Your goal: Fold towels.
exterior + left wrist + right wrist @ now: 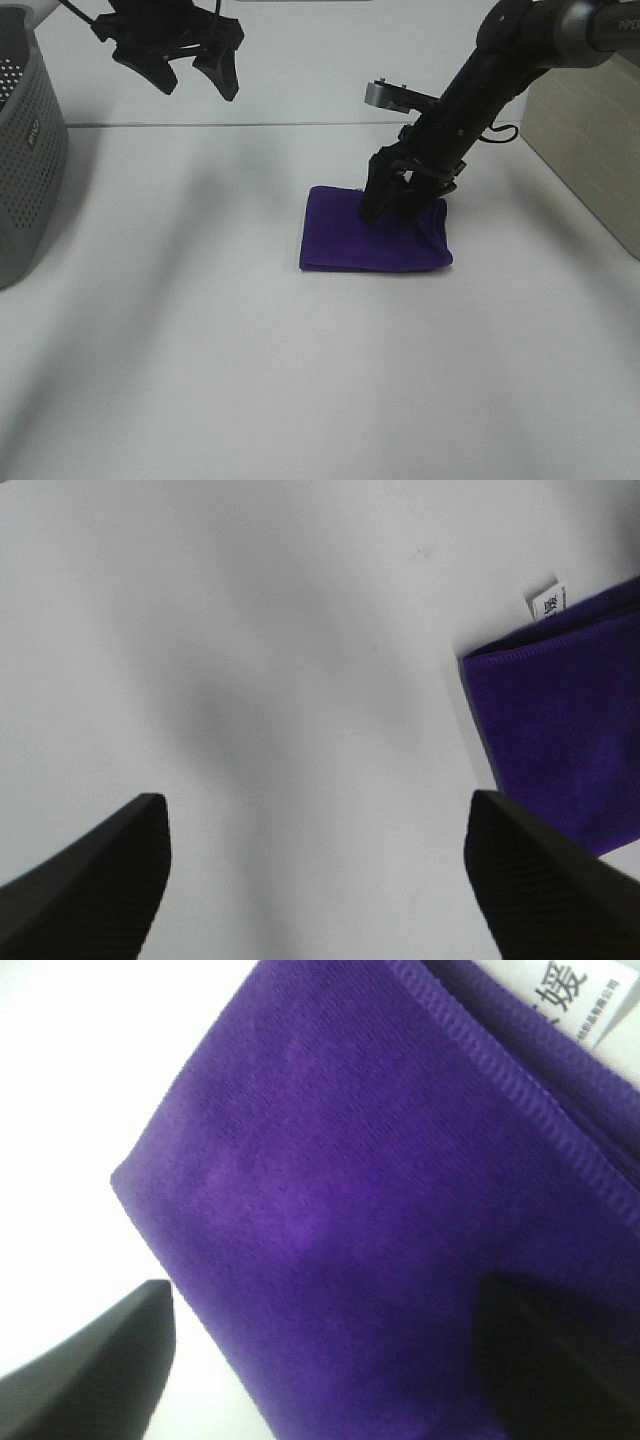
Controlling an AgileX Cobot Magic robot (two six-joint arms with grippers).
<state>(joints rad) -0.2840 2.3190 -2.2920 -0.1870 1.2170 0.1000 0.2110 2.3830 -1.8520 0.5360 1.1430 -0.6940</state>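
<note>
The deep purple towel (365,243) lies folded into a small rectangle on the white table (200,330), a little right of the middle. My right gripper (395,208) is open, its tips down at the towel's far edge, right over the fabric. In the right wrist view the towel (330,1160) fills the picture between the spread fingers (90,1370), with its white tag (580,1000) at one edge. My left gripper (195,85) is open and empty, raised at the far left. Its wrist view shows a towel corner (565,740) and the tag (545,600).
A grey perforated basket (25,150) stands at the left edge of the table. A beige box (590,140) stands at the far right. The table's far edge (250,123) runs behind the towel.
</note>
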